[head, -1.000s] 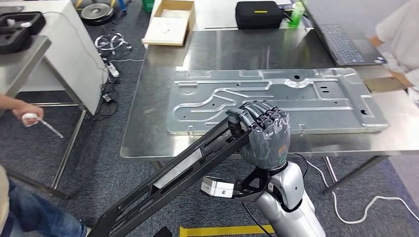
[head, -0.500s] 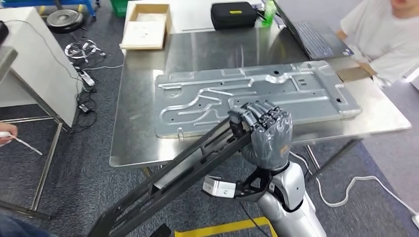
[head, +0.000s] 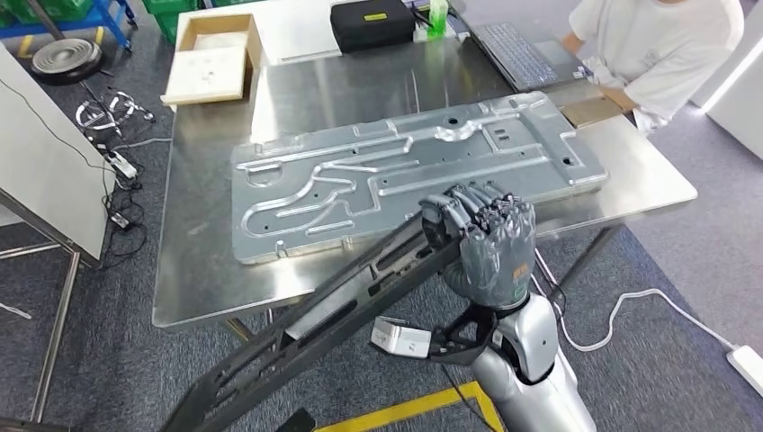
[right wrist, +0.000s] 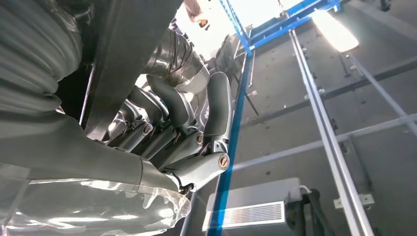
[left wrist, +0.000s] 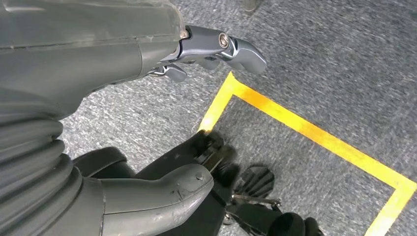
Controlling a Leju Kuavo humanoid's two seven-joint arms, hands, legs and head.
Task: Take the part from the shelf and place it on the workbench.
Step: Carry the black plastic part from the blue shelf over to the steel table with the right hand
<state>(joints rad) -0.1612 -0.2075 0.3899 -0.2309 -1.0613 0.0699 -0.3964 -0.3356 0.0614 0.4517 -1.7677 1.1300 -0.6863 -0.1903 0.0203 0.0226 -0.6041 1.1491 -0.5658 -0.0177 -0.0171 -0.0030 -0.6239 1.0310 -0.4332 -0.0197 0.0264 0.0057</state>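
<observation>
Fingers (head: 468, 214) of our right hand (head: 486, 247) clamp the upper end of the long black part (head: 324, 324), held just before the table (head: 193, 279) edge; our left hand (left wrist: 147, 59) hangs with fingers apart.

Head view: high, looking down over the desk (head: 207, 297). Left wrist: close, facing the carpet floor (left wrist: 319, 73). Right wrist: close, facing up toward the ceiling (right wrist: 373, 78).

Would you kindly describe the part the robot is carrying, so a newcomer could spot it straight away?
Start at the steel workbench bearing the large stamped silver metal panel. At its near edge, the robot's right hand grips the long black slotted metal bracket, which slants down toward the floor. It is dark and narrow, unlike the broad shiny panel.
</observation>
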